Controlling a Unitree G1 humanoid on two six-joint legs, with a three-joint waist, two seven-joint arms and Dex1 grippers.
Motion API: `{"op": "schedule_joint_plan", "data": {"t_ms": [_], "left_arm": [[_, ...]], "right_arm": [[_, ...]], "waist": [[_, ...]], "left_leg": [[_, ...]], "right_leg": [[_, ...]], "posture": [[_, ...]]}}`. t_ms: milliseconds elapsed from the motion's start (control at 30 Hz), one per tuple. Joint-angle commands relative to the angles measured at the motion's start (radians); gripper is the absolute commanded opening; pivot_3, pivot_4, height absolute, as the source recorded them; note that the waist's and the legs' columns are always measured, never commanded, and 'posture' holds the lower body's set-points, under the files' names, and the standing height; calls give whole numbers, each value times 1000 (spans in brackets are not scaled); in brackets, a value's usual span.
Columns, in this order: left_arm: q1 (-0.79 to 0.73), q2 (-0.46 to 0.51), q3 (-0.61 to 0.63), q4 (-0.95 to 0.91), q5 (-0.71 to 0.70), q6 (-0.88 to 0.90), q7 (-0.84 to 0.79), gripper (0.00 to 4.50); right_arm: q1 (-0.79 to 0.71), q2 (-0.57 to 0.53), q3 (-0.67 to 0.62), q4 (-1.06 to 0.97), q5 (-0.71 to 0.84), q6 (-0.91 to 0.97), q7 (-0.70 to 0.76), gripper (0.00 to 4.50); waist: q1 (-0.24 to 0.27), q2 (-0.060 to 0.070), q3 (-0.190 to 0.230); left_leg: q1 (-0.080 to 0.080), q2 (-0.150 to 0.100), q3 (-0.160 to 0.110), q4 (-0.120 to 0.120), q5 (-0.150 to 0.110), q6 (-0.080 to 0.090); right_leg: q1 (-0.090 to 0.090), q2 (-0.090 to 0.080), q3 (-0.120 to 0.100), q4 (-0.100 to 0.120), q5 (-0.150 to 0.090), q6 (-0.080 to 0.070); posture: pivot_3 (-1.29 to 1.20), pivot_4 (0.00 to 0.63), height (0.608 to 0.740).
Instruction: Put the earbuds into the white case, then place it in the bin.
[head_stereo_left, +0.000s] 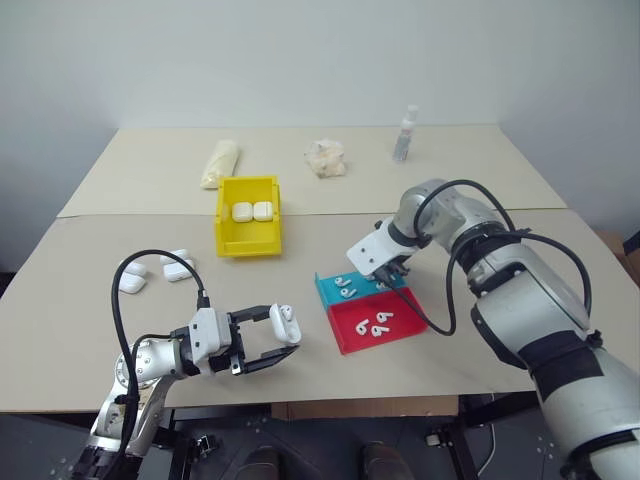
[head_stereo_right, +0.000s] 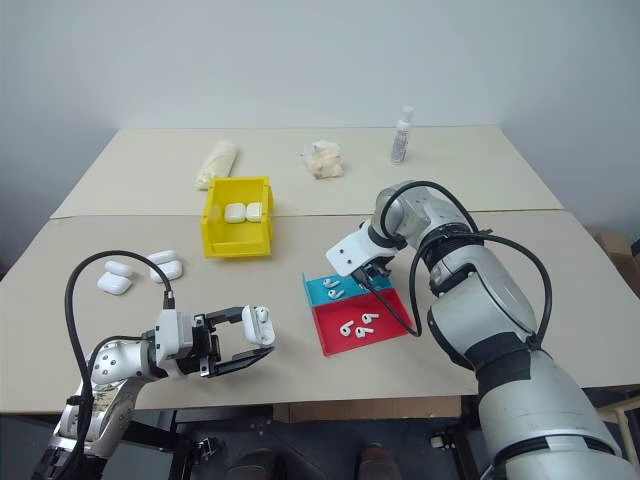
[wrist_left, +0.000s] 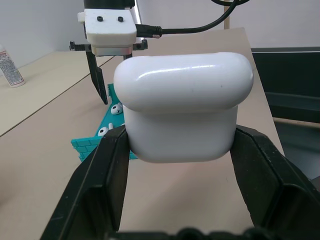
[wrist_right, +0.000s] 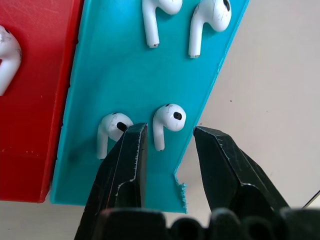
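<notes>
The left pincer (head_stereo_left: 268, 338) grips an open, glossy white case (head_stereo_left: 285, 324) above the bench's (head_stereo_left: 90, 340) near edge. Farther off, the right pincer (wrist_right: 169, 137) hangs parted astride one stemmed white earbud (wrist_right: 168, 121) on the teal tray (wrist_right: 120, 75). Beyond, the yellow bin (head_stereo_left: 247, 214) holds two more cases.

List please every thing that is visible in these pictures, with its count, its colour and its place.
white case: one, held in the left gripper
cases in the bin: two, white
bin: one, yellow, middle of table
loose cases: about four, white, table's left side
teal tray: one, holds four earbuds
red tray: one, beside the teal tray, holds about three earbuds
bottle: one, clear, far edge
wrapped bundle: one, pale yellow, far edge
crumpled wad: one, cream, far edge
left gripper: shut on the case
right gripper: fingers open around one teal-tray earbud
</notes>
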Motion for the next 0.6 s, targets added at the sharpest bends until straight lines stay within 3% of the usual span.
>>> {"op": "schedule_joint_plan", "data": {"t_ms": [33,600], "left_arm": [[7,7,6,-38,-4,-14,6,2757],[28,6,4,-61,10,-13,26,2757]], "right_arm": [[-9,0,-8,5,-21,-8,-35,1854],[-9,37,-24,27,-27,-17,-71,1854]], "waist": [[-3,0,0],[-10,0,0]], "left_leg": [[0,0,0,0,0,0],[1,0,0,-4,1,-1]], "right_leg": [[0,0,0,0,0,0],[0,0,0,0,0,0]], "posture": [[0,150,740],[0,150,740]]}}
